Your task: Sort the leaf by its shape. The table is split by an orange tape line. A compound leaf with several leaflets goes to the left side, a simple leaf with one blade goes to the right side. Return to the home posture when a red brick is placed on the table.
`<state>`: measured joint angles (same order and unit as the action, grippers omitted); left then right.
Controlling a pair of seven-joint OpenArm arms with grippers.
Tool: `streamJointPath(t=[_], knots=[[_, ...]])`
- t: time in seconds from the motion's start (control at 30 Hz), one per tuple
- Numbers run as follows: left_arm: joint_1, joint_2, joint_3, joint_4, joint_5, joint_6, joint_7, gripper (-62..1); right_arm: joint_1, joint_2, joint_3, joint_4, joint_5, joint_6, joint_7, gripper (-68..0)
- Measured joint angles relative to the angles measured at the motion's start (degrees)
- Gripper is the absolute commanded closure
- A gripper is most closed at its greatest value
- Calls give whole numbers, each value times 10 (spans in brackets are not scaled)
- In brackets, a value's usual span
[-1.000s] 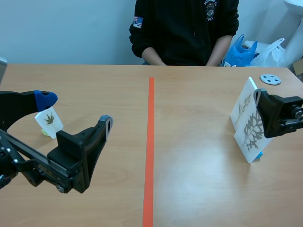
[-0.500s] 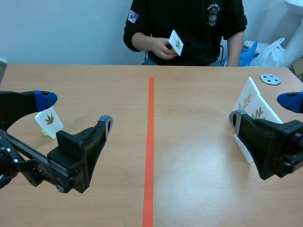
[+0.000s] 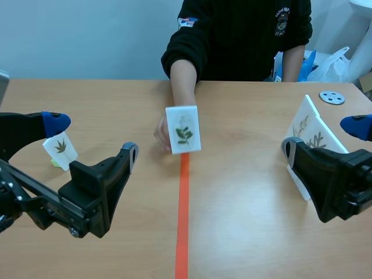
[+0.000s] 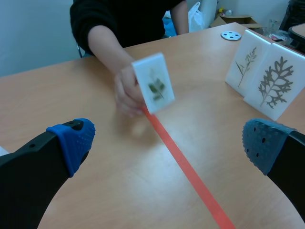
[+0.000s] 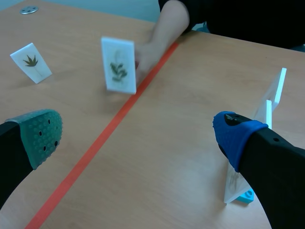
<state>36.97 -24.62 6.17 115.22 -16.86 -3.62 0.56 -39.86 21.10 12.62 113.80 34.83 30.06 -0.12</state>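
Scene view, left to right: at the lower left of the frame my left end effector (image 3: 93, 138) hangs over the tabletop (image 3: 244, 232), fingers spread wide and nothing between them. Just behind its blue pad a small leaf card (image 3: 60, 148), printed with a star-shaped leaf, stands on the left half. At upper centre a person's hand (image 3: 161, 132) holds the new leaf card (image 3: 183, 129) upright on the far end of the orange tape line (image 3: 183, 221). The hand is touching it from behind, so I judge it not yet handed over. At mid right two larger leaf cards (image 3: 305, 125) lean together on the right half. In front of them my right end effector (image 3: 322, 135) is likewise released, gripping nothing.

In the left wrist view the print on the new card is blurred, but it looks like a sprig with several leaflets on one stem. I read it as a compound leaf, bound for the left side.

The step in hand, as I judge it, is waiting for the card to be presented. No red brick shows, so sorting goes on. Once the card stands free, the next move calls for bringing the open left end effector around its thin edges. It should then close without tipping the card and set it down on the left half, clear of the small card.
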Motion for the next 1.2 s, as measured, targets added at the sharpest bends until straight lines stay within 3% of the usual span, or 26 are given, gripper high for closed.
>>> streamJointPath(t=[0.6, 1.2], knots=[[0, 0, 0, 0, 0, -24, 0, -623, 0, 0, 0, 0, 0, 0, 0, -679], [0, 0, 0, 0, 0, -22, 0, -623, 0, 0, 0, 0, 0, 0, 0, -679]])
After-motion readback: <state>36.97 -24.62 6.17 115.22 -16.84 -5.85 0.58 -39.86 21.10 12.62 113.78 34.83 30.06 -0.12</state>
